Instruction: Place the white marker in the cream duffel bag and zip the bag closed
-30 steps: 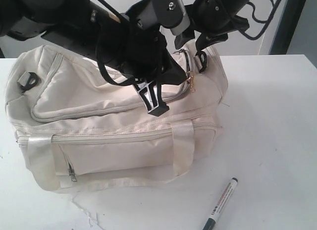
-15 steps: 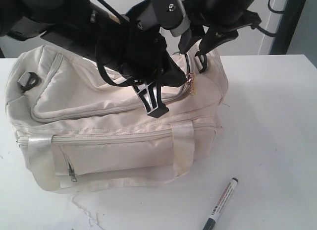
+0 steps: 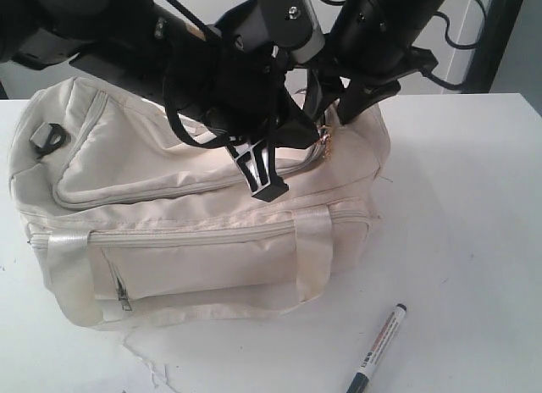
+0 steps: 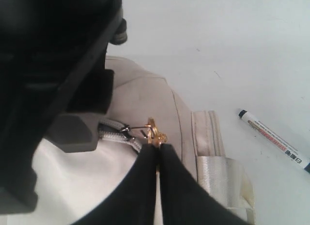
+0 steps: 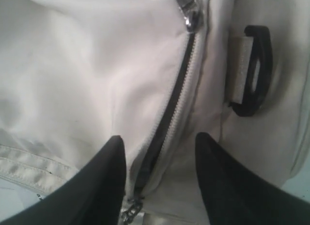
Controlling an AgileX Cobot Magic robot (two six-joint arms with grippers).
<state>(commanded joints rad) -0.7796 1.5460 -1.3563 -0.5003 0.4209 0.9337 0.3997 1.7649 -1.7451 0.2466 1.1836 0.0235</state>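
Note:
The cream duffel bag (image 3: 195, 215) lies on the white table. The white marker (image 3: 378, 348) rests on the table in front of the bag's right end, outside it, and it also shows in the left wrist view (image 4: 274, 142). My left gripper (image 3: 321, 137) is over the bag's top, shut on a gold zip pull (image 4: 157, 136). My right gripper (image 3: 335, 105) is open just above the bag's right end. Its fingertips (image 5: 116, 145) straddle the top zip (image 5: 174, 96), where a dark slit shows between the teeth.
A black strap clip (image 5: 253, 72) sits beside the zip at the bag's right end, and another (image 3: 48, 137) at the left end. A front zip pocket (image 3: 195, 262) faces the camera. Both arms crowd the bag's top right. Bare white table (image 3: 457, 224) lies to the right.
The right gripper has come toward the camera over the bag's right end, now covering the strap clip there, and its jaws narrowed a little. Left gripper, bag and marker have not moved.

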